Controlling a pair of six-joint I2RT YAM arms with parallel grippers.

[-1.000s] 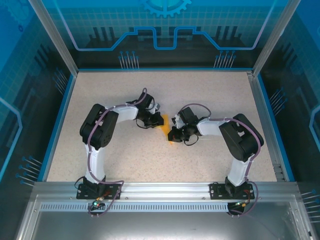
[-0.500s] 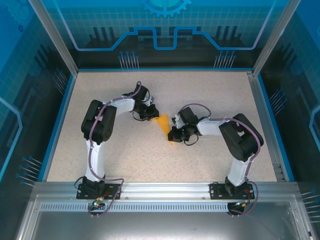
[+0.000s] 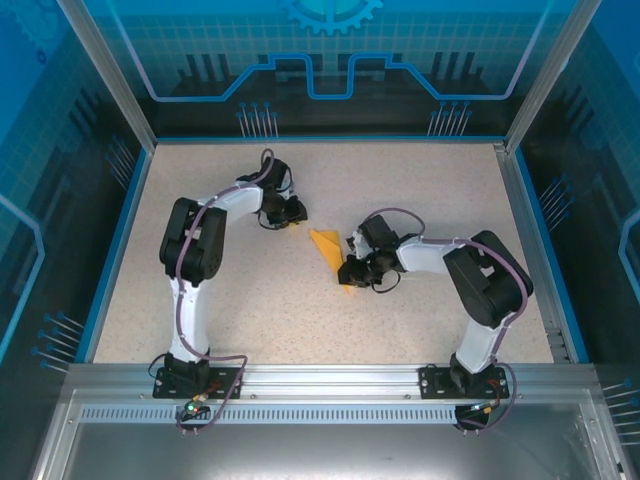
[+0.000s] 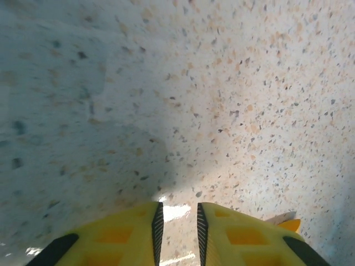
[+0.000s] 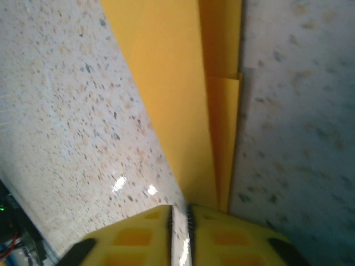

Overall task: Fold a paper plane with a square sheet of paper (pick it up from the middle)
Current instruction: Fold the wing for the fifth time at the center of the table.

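Because the paper plane (image 3: 327,252) is already a narrow folded dart lying on the table (image 3: 430,190) a little right of centre in the top view, the right gripper (image 3: 349,272), the nearer of the two, probably sits at the dart's lower-right end to steady or press the tip rather than to lift it. Its jaws stand a thin slit apart in the right wrist view, with the speckled table glinting through and no paper in the slit. The paper's narrow end runs out of sight just under the tip on the right of that picture, so whether anything touches it cannot be told. From there the plane widens as it runs away up the frame, and one folded layer ends in a step partway along its right edge. In the top view its long axis lies on a diagonal from lower right to upper left, with the pointed end toward the right gripper and the broad tail toward the upper left. Beyond that tail, apart from the paper, the left gripper (image 3: 296,214) hovers low over bare table. Its jaws are narrowly parted on nothing, and one orange corner shows at the lower right of the left wrist view. That stand-off likely leaves the tail free and the arm ready for a next crease.
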